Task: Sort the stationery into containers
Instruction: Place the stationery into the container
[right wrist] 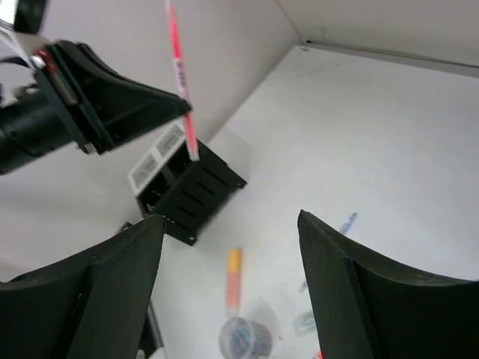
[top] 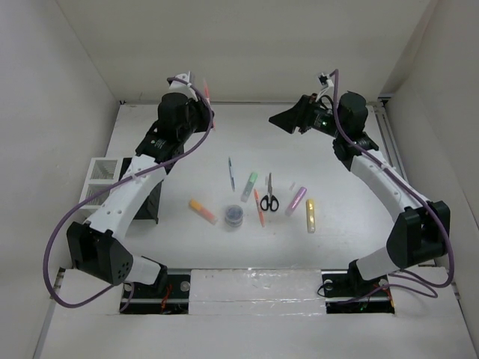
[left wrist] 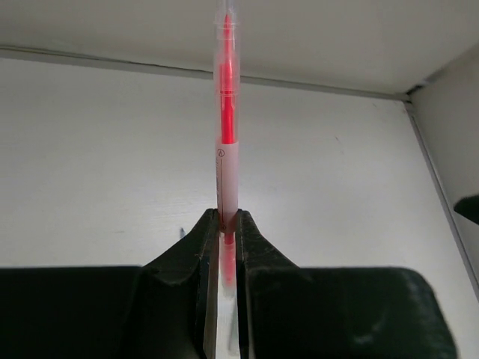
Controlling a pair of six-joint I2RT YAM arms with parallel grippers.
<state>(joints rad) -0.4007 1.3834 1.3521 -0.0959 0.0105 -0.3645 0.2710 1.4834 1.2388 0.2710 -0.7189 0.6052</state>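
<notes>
Left gripper (left wrist: 224, 224) pressed tight on the lower end of a red pen (left wrist: 227, 112), held upright off the table; right gripper (right wrist: 230, 218) spread wide.
We note fine print and a small circled mark on the pen's pale barrel, too small to read. Nearest the arm bases, on the table (top: 187, 247), lie a yellow highlighter (top: 310, 215), a grey-blue tub (top: 234, 215) and an orange highlighter (top: 202, 210). Just beyond them are an orange pen (top: 259, 208), black-handled scissors (top: 269, 196) and a pink highlighter (top: 296, 200). Farther on are a green highlighter (top: 249, 183) and a grey pen (top: 231, 173). At the left edge stand the black slatted holder (top: 150, 202), partly behind the left arm, and the white mesh organiser (top: 101, 176) beside it. Farthest back, both grippers hang above the table, well apart, facing each other.
</notes>
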